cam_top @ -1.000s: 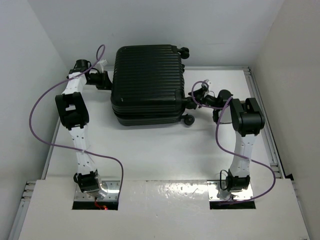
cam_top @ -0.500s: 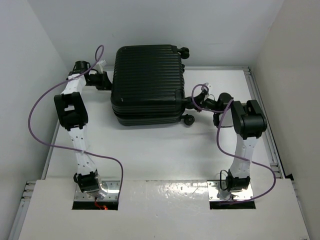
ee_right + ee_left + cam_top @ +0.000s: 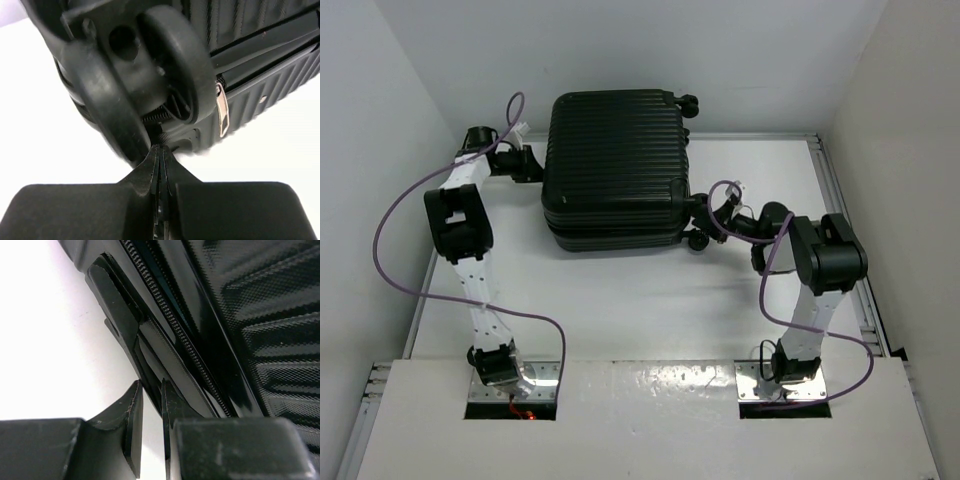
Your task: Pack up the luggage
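White worktop (image 3: pixel 620 300), far edge: luggage (image 3: pixel 615 165). Left end effector (image 3: pixel 151 387) slightly parted; right end effector (image 3: pixel 159 149) closed at wheel (image 3: pixel 175 60); snag could drag luggage.

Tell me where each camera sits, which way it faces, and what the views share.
Top external: above and behind the bases, looking down on the table, the luggage, the left arm and the right arm.
Left wrist: on the left arm, close against the luggage's zipper; the left gripper shows at the bottom.
Right wrist: on the right arm, facing a luggage wheel; the right gripper, shut, shows at the bottom.
All three share the luggage.
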Robot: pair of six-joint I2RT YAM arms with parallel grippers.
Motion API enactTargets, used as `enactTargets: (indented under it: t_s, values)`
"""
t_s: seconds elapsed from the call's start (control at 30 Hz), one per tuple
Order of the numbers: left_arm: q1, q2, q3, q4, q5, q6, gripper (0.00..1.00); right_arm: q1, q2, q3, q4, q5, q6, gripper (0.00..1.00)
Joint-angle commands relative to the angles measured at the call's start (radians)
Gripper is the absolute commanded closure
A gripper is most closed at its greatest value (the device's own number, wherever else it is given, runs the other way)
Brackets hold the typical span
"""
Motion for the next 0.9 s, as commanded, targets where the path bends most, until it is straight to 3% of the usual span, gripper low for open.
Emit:
enactTargets:
  t_s: [0.0,0.03,0.07,0.17,0.3,0.33,0.37,0.4,0.43,0.47,0.5,0.53,0.6,0.63,0.7,0.77,0.87]
  values:
    - [0.028,0.063,-0.14,-0.166,-0.136,0.107,1.0,-0.005,-0.046,0.019,0.318,0.005,0.169,0.99]
    - [0.028,0.049,-0.15,-0.166,-0.136,0.117,1.0,-0.018,-0.058,0.022,0.269,0.03,0.211,0.93]
    - [0.037,0.049,-0.151,-0.166,-0.162,0.129,1.0,-0.02,-0.077,0.024,0.237,0.03,0.214,0.71]
    - [0.082,0.06,-0.097,-0.166,-0.184,0.144,1.0,-0.041,-0.092,0.053,0.125,0.03,0.277,0.43]
    - [0.131,0.124,0.05,-0.166,-0.236,0.141,1.0,-0.09,-0.085,0.112,0.007,0.006,0.327,0.35]
    - [0.131,0.133,0.076,-0.181,-0.262,0.166,1.0,-0.093,-0.076,0.175,-0.038,-0.005,0.35,0.35]
    - [0.131,0.158,0.108,-0.19,-0.288,0.211,1.0,-0.116,-0.03,0.23,-0.255,-0.101,0.428,0.35]
    - [0.131,0.175,0.176,-0.19,-0.334,0.226,1.0,-0.123,0.005,0.436,-0.333,-0.144,0.547,0.38]
    - [0.131,0.192,0.214,-0.215,-0.354,0.226,1.0,-0.127,0.129,0.48,-0.328,-0.201,0.617,0.38]
    - [0.131,0.21,0.251,-0.215,-0.366,0.236,1.0,-0.138,0.168,0.508,-0.223,-0.2,0.701,0.4]
    - [0.131,0.231,0.3,-0.215,-0.377,0.236,1.0,-0.153,0.202,0.53,-0.107,-0.188,0.998,0.41]
    - [0.131,0.232,0.314,-0.215,-0.377,0.236,1.0,-0.156,0.271,0.587,0.087,-0.176,1.077,0.44]
    - [0.131,0.232,0.314,-0.215,-0.353,0.236,1.0,-0.156,0.378,0.733,0.182,-0.197,1.325,0.56]
    - [0.131,0.232,0.314,-0.215,-0.343,0.246,0.95,-0.152,0.442,0.813,0.24,-0.203,1.384,0.6]
    - [0.12,0.204,0.261,-0.215,-0.322,0.256,0.95,-0.118,0.568,0.975,0.327,-0.243,1.574,0.62]
    - [0.12,0.184,0.228,-0.215,-0.311,0.27,0.95,-0.098,0.592,1.014,0.322,-0.316,1.616,0.65]
    - [0.12,0.172,0.199,-0.224,-0.285,0.295,0.95,-0.069,0.557,0.959,0.321,-0.409,1.547,0.7]
